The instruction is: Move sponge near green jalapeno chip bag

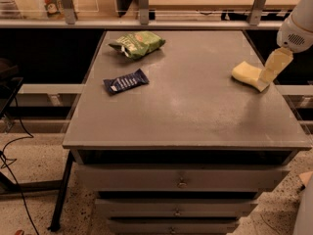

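Note:
The pale yellow sponge [246,73] lies on the grey table [195,111] near its right edge. My gripper [264,81] comes down from the upper right and sits at the sponge's right end, touching or overlapping it. The green jalapeno chip bag [137,43] lies at the table's far left, well away from the sponge.
A flat dark blue packet [126,81] lies on the left of the table, in front of the chip bag. A shelf rail with metal posts [143,6] runs behind the table. Drawers [182,180] sit below the tabletop. Cables lie on the floor at the left.

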### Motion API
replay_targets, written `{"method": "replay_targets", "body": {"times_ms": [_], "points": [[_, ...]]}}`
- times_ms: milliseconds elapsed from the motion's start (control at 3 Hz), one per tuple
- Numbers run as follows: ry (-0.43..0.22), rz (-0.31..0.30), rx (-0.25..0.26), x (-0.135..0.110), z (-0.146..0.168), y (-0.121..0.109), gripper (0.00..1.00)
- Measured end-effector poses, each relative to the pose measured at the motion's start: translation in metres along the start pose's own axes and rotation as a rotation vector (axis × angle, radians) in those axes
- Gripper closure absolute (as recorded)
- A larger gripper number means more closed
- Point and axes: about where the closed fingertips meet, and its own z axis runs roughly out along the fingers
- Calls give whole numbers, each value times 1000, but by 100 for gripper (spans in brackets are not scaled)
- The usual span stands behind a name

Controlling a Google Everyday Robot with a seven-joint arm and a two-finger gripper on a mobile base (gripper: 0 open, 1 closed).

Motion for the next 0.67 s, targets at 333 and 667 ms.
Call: {"method": "replay_targets", "body": {"times_ms": [333, 667], "points": [[-40, 34, -25, 7, 21, 3, 0], [-68, 60, -43, 7, 43, 2, 0]]}}
